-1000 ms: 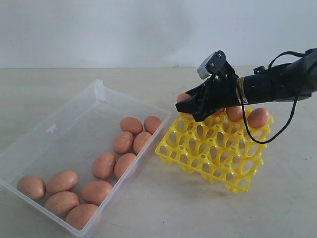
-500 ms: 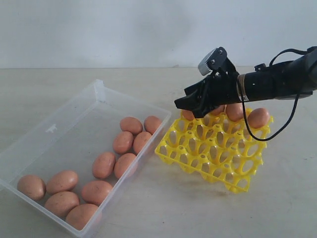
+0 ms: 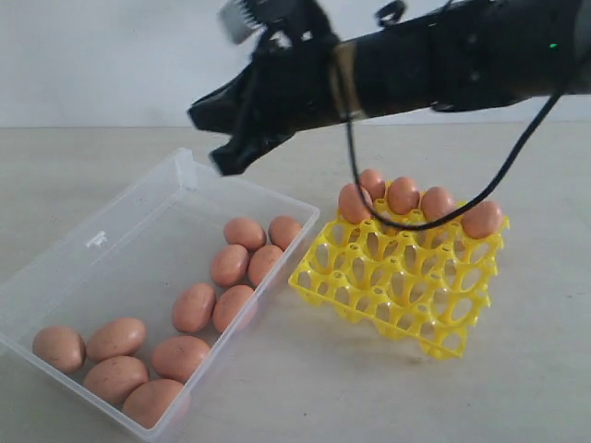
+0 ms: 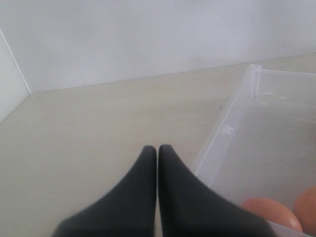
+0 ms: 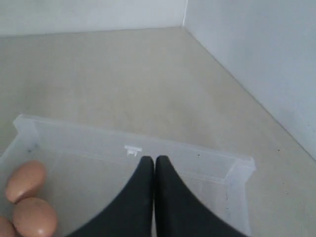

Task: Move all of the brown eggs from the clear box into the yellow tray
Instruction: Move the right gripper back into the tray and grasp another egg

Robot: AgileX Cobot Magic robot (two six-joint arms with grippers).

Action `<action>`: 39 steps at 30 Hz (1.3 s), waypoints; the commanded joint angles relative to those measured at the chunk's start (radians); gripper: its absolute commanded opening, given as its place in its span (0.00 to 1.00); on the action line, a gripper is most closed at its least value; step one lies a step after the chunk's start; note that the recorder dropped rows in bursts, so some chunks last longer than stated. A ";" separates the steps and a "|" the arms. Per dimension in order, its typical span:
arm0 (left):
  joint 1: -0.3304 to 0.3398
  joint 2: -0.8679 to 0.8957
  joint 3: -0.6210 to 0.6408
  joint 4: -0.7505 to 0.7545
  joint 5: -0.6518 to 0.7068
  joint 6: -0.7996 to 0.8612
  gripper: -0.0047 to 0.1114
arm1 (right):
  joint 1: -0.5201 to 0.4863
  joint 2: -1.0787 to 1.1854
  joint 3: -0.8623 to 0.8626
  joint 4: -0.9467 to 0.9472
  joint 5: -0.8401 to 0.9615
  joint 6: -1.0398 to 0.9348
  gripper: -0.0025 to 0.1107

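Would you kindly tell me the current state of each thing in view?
clear box: open, no lid, holding eleven brown eggs.
yellow tray: five brown eggs seated at its far side, other cups empty.
right gripper: shut, empty, raised over the clear box.
left gripper: shut, empty.

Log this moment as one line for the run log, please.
right claw shut, empty, over box | left claw shut, empty | eggs: eleven in box, five in tray
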 commanded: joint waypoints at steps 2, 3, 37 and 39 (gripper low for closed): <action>-0.004 -0.001 0.003 -0.002 -0.005 -0.007 0.05 | 0.268 0.026 -0.002 -0.163 0.614 0.010 0.02; -0.004 -0.001 0.003 -0.002 -0.005 -0.007 0.05 | 0.298 0.035 -0.002 -0.155 0.671 0.014 0.02; -0.004 -0.001 0.003 -0.002 -0.005 -0.007 0.05 | 0.343 0.206 -0.353 1.766 1.623 -1.987 0.02; -0.004 -0.001 0.003 -0.002 -0.005 -0.007 0.05 | 0.345 0.208 -0.353 1.806 1.594 -2.017 0.07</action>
